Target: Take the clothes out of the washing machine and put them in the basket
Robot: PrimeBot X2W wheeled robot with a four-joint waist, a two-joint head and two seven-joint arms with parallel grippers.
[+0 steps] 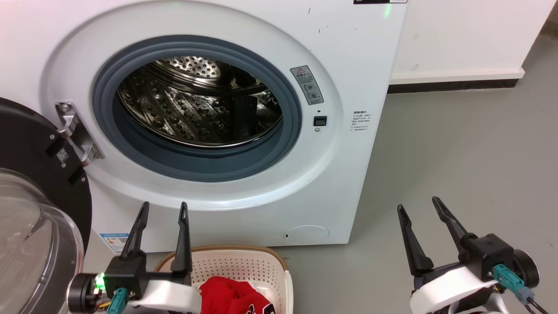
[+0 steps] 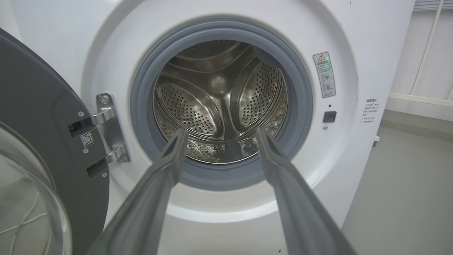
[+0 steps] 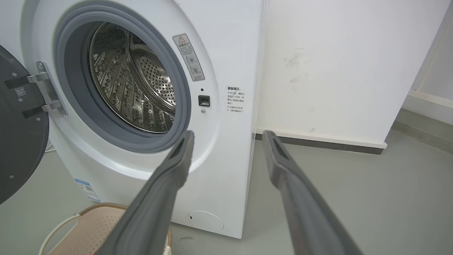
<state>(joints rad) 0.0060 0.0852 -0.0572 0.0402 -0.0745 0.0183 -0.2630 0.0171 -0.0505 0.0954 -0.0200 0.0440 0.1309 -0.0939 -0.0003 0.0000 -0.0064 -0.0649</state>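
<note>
- Both sets of jaws are spread wide with nothing in them: the left gripper [image 1: 165, 203] sits at about 7 o'clock in the head view, just above the basket [image 1: 244, 261], and the right gripper [image 1: 417, 202] is at 4 o'clock over the bare floor [image 1: 457, 152]
- The clothes [image 1: 231, 296] are a red bundle lying in the basket at 6 o'clock, right under the porthole of the washing machine [image 1: 348, 65]; the bottom edge of the view cuts them off, so I can't tell how many pieces there are
- The drum [image 1: 196, 109] looks like plain shiny steel from all three cameras with no red anywhere, so I'd say the unloading is basically done
- What's left is really a check: from the head the grey seal [image 1: 196, 168] hides the drum's front lip at 6 o'clock, and the left wrist view looks straight in, so I'd trust that one
- If something does turn up, go in through the middle of the porthole with the left arm, jaws wide, staying off the seal and off the door [image 1: 35, 144] hanging open at 9 o'clock
- Floppy fabric drags, so lift it clear of the seal before swinging down to the basket
</note>
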